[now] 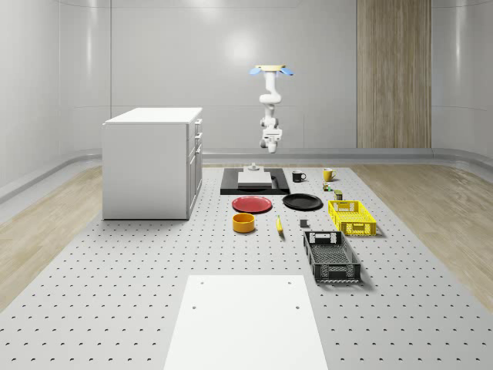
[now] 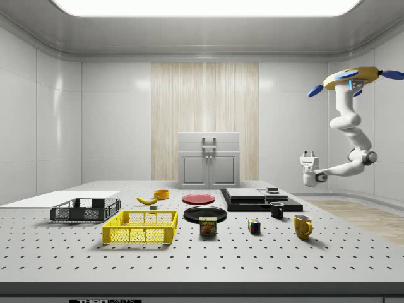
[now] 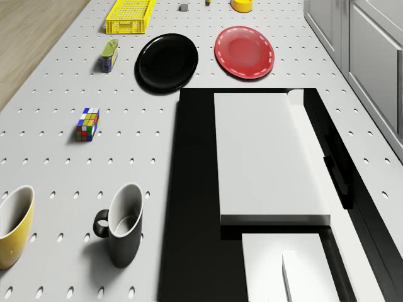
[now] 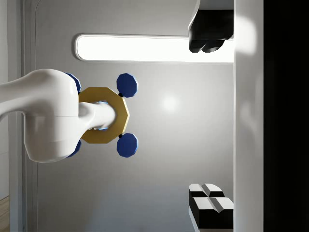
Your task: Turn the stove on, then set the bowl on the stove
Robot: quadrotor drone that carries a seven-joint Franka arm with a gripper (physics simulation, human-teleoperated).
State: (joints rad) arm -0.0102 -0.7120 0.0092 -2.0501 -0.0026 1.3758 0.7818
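The stove is a black slab with a pale block on it, at the far middle of the table; it also appears in the side view and the drone view. The yellow bowl stands empty nearer the front, beside the red plate, and shows in the side view and the drone view. The drone hovers high behind the stove's far edge. My gripper hangs above that edge, turned upward, open and empty. In the wrist view the gripper faces the ceiling and the drone.
A white cabinet stands at the whole-scene view's left of the stove. A black plate, black mug, yellow mug, yellow basket, black basket and banana lie to its right and front.
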